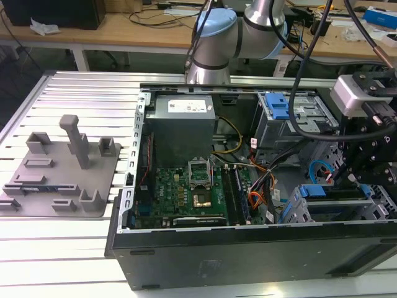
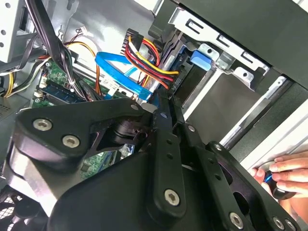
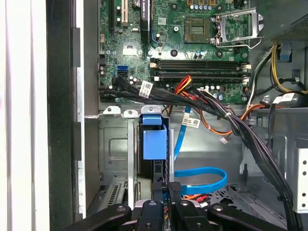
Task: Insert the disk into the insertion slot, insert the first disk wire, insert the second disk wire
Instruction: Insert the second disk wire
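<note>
The disk [image 1: 322, 191] sits in the insertion slot [image 1: 296, 212] at the case's corner on the exterior view's right, its blue carrier [image 3: 154, 142] showing between the slot's grey walls [image 3: 113, 149]. My gripper [image 1: 347, 179] hangs just over the disk's back end. In both wrist views the fingers come together at the end of a flat blue disk wire [image 3: 202, 178], so the gripper [image 3: 167, 195] [image 2: 156, 103] looks shut on its connector. A black connector with red, yellow and black wires [image 2: 132, 43] hangs loose beside the blue wire [image 2: 120, 67].
A taller grey cage with a blue latch [image 1: 277, 105] stands behind the slot. A thick black cable bundle [image 3: 250, 139] crosses near the motherboard [image 1: 186, 186]. A person's hands hold a small black object away from the case. A grey fixture plate [image 1: 56, 174] lies outside the case.
</note>
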You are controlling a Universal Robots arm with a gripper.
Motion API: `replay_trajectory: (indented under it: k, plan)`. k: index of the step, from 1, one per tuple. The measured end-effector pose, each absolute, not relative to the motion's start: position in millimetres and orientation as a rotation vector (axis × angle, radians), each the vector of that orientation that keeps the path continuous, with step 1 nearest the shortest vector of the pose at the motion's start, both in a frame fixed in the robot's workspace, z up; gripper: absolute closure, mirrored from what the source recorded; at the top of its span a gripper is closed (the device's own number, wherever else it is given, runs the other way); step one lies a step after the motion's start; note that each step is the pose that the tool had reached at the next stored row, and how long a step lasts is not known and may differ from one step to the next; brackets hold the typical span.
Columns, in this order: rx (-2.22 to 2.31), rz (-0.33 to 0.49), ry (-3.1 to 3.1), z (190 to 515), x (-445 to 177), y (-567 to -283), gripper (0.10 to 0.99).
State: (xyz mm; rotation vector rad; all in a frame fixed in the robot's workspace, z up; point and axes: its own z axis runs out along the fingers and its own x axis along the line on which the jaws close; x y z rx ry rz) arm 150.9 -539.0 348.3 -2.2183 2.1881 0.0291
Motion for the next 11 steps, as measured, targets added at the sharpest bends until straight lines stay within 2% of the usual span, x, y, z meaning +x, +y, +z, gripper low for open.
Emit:
replay_trajectory:
  k: [11]
  plan:
    - [-2.218, 0.029, 2.188, 342.4, 151.0, -539.0, 0.925]
